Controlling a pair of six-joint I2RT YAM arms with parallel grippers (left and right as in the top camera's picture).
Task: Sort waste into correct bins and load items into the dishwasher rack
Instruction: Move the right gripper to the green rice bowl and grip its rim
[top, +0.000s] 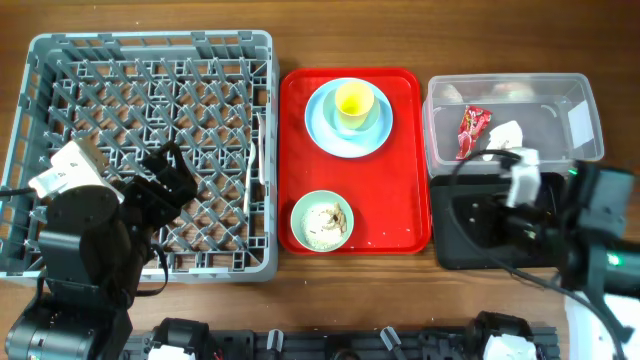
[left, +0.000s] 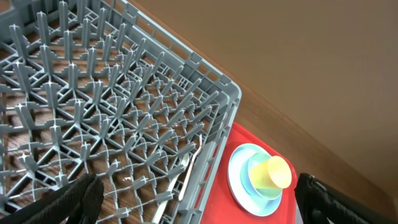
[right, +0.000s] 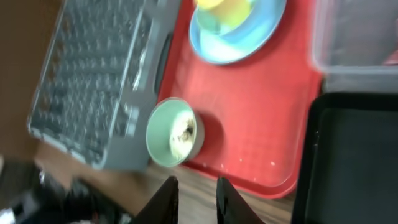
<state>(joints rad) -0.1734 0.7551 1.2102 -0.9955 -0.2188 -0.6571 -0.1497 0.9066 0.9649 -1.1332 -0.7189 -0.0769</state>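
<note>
Step in hand: emptying the bowl.

- Rack (top: 150, 40): left edge; white cutlery (top: 256, 160) lies along its right side.
- Tub (top: 510, 80): far right corner; holds wrapper (top: 470, 130) and tissue (top: 505, 134).
- Black tray (top: 470, 235): near right corner, seemingly empty.
- Red tray (top: 400, 200): centre; carries the plate (top: 320, 125) with the cup (top: 353, 103) on it, and the bowl (top: 296, 222) with scraps (top: 322, 222).
- Left gripper (left: 199, 196): over the rack, spread wide, empty.
- Right gripper (right: 197, 196): above the black tray; fingers parted, apparently empty, though the view is blurred.

Next move: right gripper takes the bowl's rim and tips the scraps into the black tray.
</note>
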